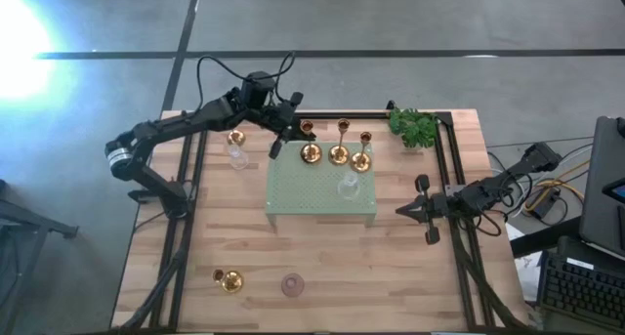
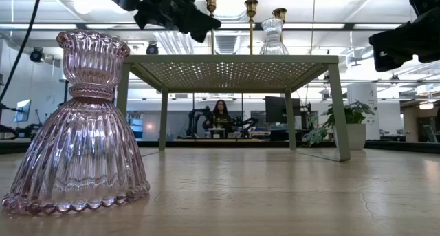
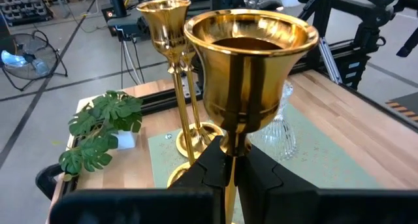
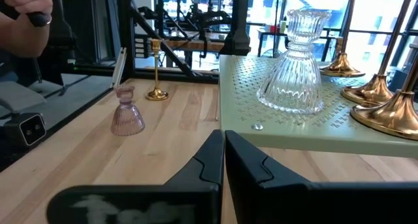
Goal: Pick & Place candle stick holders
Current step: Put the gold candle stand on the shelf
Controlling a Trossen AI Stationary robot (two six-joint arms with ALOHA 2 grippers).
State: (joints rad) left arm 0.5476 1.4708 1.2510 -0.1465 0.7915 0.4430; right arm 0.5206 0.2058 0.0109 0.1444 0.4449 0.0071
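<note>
My left claw [image 3: 230,160] grips a shiny gold-brass candle holder's [image 3: 248,74] stem; two more (crowding close) and clear ribbed glass [image 3: 277,129] stand beside; right claw [image 4: 223,152] closed.

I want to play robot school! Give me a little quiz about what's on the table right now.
1. True or false: the right hand is shut and holds nothing.
2. What is the left hand pinching? A: a gold holder by its stem. B: a spoon. C: a ball.
3. How many clear glass holders stand on the green tray?

Key: 1 true; 2 A; 3 one.
</note>
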